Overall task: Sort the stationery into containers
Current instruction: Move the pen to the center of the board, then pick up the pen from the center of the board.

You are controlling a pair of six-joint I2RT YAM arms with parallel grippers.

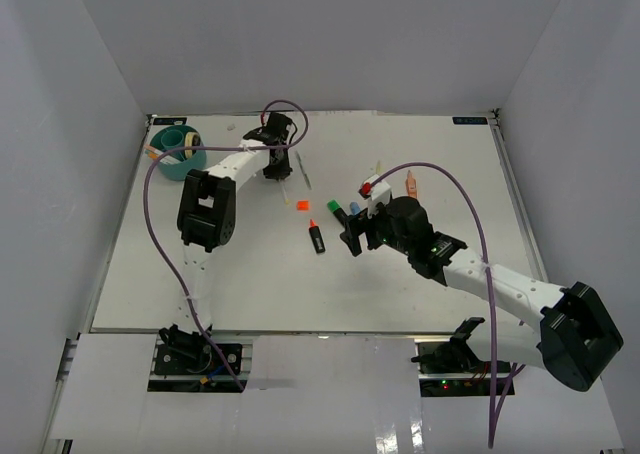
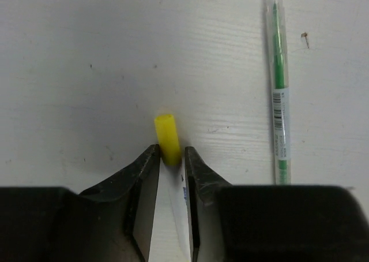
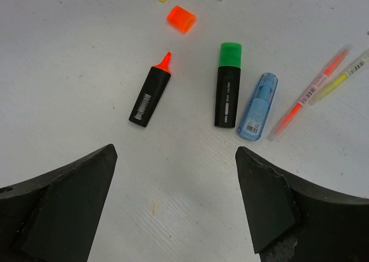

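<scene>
Left wrist view: left gripper (image 2: 171,153) is closing around yellow pen (image 2: 167,136), right of teal organiser (image 1: 178,152).
Right gripper (image 3: 176,152): spread wide, empty.
Risk: tip-end grip, pen may swing or slip on lifting.

Top looks down; wrist views close (right shares highlighters (image 1: 316,238)).
</scene>
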